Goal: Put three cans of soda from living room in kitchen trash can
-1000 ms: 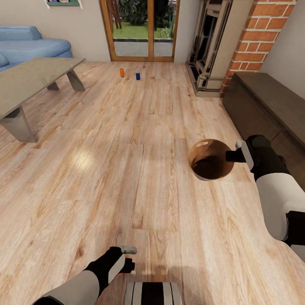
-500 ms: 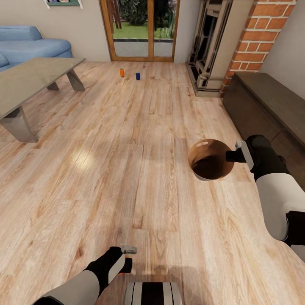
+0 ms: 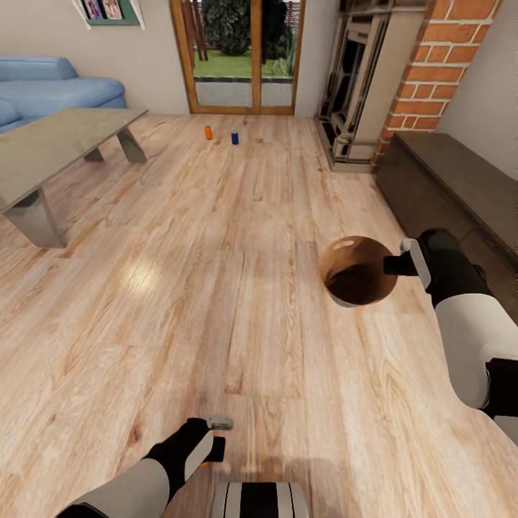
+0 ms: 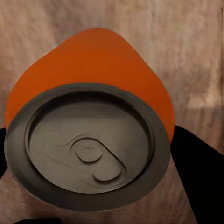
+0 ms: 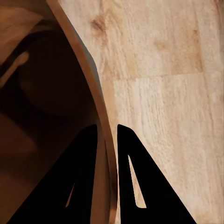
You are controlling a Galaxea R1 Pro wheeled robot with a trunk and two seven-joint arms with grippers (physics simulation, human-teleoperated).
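The right end effector (image 3: pixel 392 265) is closed on the rim of the bin (image 3: pixel 357 271), one finger (image 5: pixel 79 177) inside the wall and one outside, holding it upright above the wood floor (image 3: pixel 216 288), its brown inside facing the head camera; the left end effector (image 3: pixel 218 440) sits low by the robot's base, its dark fingers (image 4: pixel 196 172) closed on either side of an orange can (image 4: pixel 93 74), silver top (image 4: pixel 88 144) toward the wrist camera; far across the floor, near the glass doors (image 3: pixel 237 54), a second orange can (image 3: pixel 208 132) and a blue can (image 3: pixel 234 137) stand upright, near each other but apart; a grey coffee table (image 3: pixel 50 144) and blue sofa (image 3: pixel 57 86) lie left, the brick fireplace (image 3: pixel 424 79) right.
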